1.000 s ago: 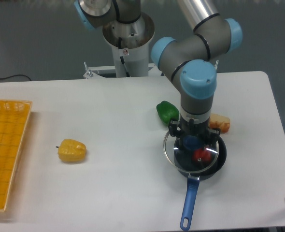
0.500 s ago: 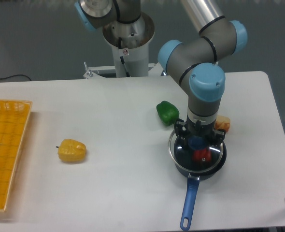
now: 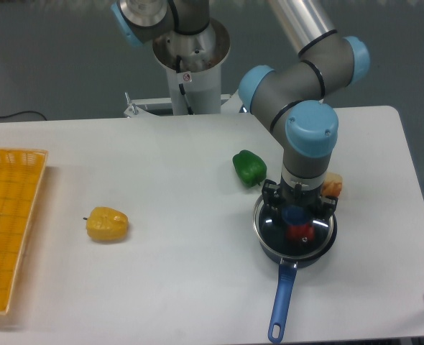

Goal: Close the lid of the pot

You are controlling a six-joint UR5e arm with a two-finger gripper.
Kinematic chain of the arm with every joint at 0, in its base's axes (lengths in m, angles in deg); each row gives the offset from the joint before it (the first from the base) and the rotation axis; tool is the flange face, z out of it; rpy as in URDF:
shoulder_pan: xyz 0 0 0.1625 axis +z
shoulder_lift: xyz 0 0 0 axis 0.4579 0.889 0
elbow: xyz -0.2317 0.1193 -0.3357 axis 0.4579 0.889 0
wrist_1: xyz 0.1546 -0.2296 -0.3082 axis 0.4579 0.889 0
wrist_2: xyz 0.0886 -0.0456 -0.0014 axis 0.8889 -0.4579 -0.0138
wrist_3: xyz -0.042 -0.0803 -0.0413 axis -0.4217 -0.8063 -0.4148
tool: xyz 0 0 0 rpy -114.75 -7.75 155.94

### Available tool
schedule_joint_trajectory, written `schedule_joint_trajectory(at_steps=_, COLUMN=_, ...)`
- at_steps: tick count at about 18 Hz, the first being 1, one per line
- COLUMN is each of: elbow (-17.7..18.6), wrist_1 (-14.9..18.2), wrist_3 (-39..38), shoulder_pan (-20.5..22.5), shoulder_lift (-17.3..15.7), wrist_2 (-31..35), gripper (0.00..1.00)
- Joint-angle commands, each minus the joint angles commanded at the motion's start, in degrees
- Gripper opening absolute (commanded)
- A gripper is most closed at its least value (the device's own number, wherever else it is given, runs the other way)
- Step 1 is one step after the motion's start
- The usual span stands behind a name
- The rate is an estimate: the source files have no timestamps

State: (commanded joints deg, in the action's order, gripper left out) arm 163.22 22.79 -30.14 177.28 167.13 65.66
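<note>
Pointing straight down, end effector (image 3: 296, 213) pinching lid (image 3: 295, 228) knob over pot (image 3: 296, 249).

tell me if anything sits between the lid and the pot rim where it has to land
Nothing visible does. The lid, held at its blue knob by the hand, sits almost squarely over the pot. A red object shows through the glass, inside the pot rather than on the rim.

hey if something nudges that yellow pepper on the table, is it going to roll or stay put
The yellow pepper looks lumpy and lobed, so it would probably wobble a short way, not roll freely. It seems smooth and glossy, so it may slide on the white table.
</note>
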Motion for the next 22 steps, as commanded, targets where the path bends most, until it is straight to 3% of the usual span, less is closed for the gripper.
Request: schedule_joint_trajectory(at_steps=22, elbow=0.18, wrist_1=-0.35, wrist_3=1.85, shoulder_pan=0.88, shoulder_lift=1.14, wrist_2=0.18, gripper=0.61)
